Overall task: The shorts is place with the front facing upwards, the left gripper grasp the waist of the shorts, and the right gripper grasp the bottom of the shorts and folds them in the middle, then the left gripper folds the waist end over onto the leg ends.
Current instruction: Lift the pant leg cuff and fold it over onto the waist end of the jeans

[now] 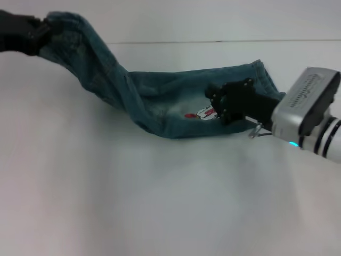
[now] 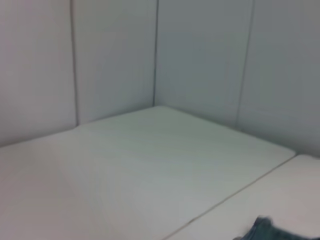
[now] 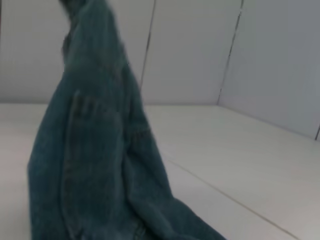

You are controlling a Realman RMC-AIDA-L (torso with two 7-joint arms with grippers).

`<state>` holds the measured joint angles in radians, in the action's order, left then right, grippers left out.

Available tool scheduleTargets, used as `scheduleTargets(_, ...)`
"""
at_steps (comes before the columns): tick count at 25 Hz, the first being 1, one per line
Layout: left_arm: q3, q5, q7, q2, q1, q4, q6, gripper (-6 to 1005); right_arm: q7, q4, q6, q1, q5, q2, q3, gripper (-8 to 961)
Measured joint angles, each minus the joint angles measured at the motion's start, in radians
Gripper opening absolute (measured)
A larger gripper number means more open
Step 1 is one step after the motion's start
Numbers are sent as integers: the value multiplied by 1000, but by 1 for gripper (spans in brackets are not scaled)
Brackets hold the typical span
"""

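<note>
The blue-green denim shorts (image 1: 160,101) are folded lengthwise. One end is raised to the far left and the rest sags down onto the white table (image 1: 160,202). My left gripper (image 1: 43,29) is high at the far left, shut on the raised waist (image 1: 66,26). The leg ends (image 1: 250,80) lie flat on the right. My right gripper (image 1: 217,105) moves above them beside the cartoon print (image 1: 205,113). In the right wrist view the shorts (image 3: 95,150) rise steeply from close by. Only a scrap of denim (image 2: 272,231) shows in the left wrist view.
A seam (image 1: 213,41) crosses the white table behind the shorts. Pale panelled walls (image 2: 200,60) stand behind the table.
</note>
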<state>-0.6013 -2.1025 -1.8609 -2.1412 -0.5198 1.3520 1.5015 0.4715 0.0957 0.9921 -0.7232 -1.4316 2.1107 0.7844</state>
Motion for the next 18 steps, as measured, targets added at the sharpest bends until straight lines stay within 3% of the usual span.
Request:
scheduleTargets(4,-2,32,-47,3,-39,25,45,30,-83,-92,-58,-72,8,8,-14,2)
scheduleTargets(9,-31,41,-99,3,-81,68,79,30,-258,-233,-136,-154,12,11,-130,0)
scheduleTargets(13,-63,52,-119,-4,-100,86,84,29,-321,-299,-171,-200,-8,11,-153,-1)
scheduleTargets(18,-111,87,-141,-8,-114,91,77,29,-329,-360,-206,-246,-158,11,-229,-1)
